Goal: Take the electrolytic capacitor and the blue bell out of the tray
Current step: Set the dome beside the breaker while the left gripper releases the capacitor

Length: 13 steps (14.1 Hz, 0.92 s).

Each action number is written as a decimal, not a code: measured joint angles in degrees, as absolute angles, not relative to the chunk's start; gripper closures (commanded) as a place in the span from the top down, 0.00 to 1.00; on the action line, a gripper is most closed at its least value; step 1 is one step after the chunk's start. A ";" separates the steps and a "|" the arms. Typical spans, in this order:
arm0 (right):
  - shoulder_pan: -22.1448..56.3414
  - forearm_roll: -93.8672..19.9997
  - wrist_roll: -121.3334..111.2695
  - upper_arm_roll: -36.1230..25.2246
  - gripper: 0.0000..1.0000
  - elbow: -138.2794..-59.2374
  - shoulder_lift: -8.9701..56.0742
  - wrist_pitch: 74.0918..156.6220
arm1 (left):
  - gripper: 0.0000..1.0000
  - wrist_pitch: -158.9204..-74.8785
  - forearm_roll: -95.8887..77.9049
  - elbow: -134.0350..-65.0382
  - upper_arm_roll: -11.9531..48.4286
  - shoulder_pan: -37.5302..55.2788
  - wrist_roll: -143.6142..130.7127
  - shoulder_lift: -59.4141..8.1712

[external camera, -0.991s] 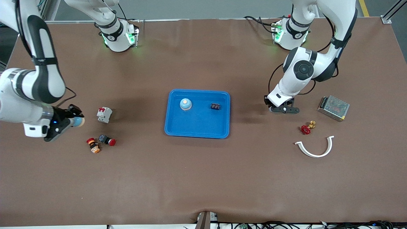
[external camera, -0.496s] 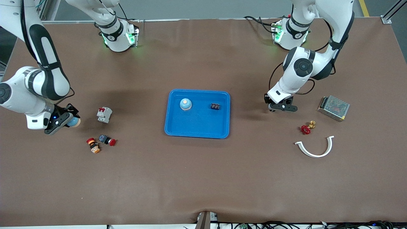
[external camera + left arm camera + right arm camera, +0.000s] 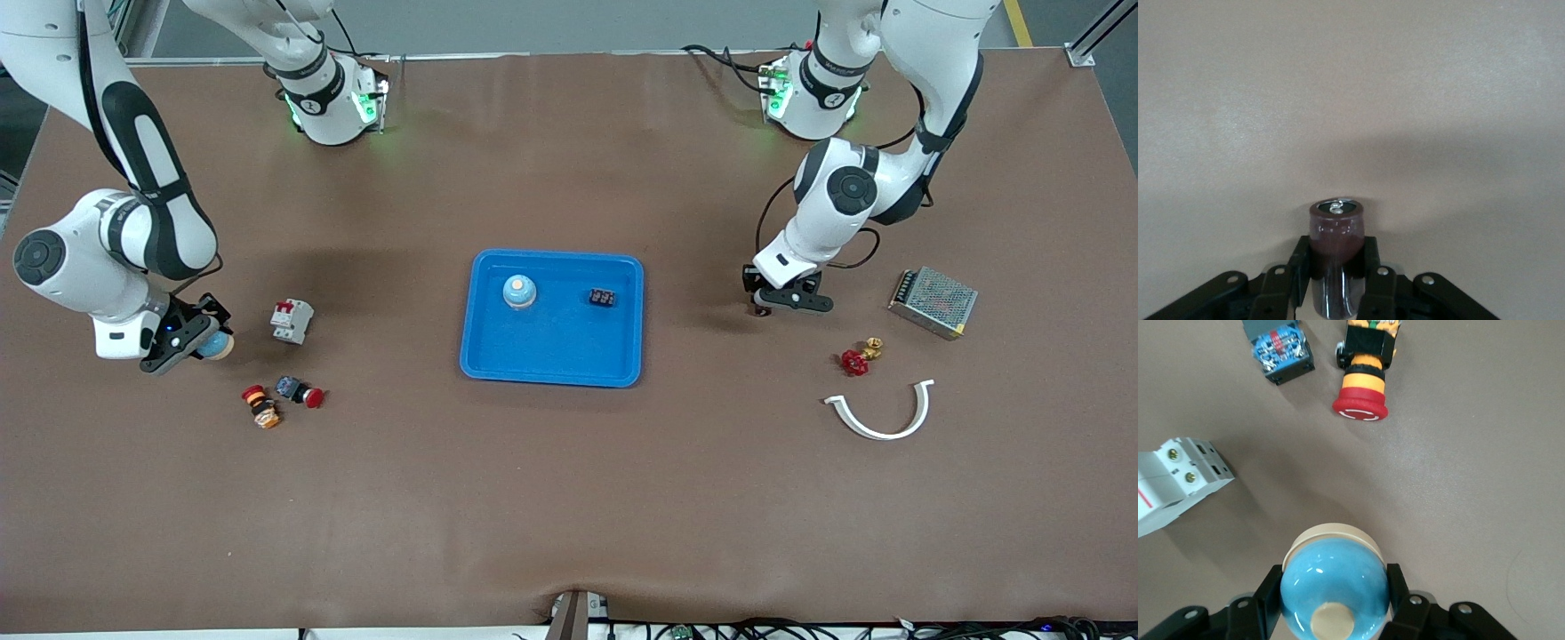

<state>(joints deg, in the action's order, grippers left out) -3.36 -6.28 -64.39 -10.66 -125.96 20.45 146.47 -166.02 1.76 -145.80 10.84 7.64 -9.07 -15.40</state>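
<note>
Brown tabletop all over, with a blue tray [image 3: 551, 356] in the middle as my anchor; it already has a bell and a small black part in it. Front view: my right gripper [image 3: 203, 336] sits toward the right arm's end from the tray, my left gripper [image 3: 782, 298] toward the left arm's end. Left wrist view: fingers [image 3: 1297, 270] clamped on the capacitor [image 3: 1337, 230]. Right wrist view: fingers [image 3: 1269, 600] pinching the blue bell [image 3: 1333, 590], a white breaker [image 3: 1175, 483] nearby.
</note>
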 measured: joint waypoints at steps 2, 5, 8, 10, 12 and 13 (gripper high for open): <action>-3.37 -6.28 -64.40 -10.66 0.31 -125.98 21.79 148.22 | 0.00 -166.61 1.76 -145.88 10.84 7.57 -9.05 -15.45; -3.37 -6.28 -64.41 -10.66 0.33 -125.98 23.21 149.21 | 0.00 -166.66 1.76 -145.90 10.84 7.57 -8.92 -15.45; -3.37 -6.28 -64.41 -10.65 0.34 -125.98 23.65 149.46 | 0.15 -166.70 1.76 -145.90 10.85 7.56 -8.25 -15.45; -3.38 -6.28 -64.41 -10.65 0.66 -125.98 23.93 149.66 | 0.45 -166.91 1.76 -145.90 10.85 7.38 -7.98 -15.49; -3.41 -6.29 -64.41 -10.65 1.00 -125.98 24.21 149.85 | 0.51 -167.17 1.76 -145.91 10.84 7.10 -7.89 -15.89; -3.42 -6.31 -64.40 -10.65 1.00 -125.97 24.25 149.92 | 0.59 -167.42 1.76 -145.90 10.84 6.98 -7.86 -16.23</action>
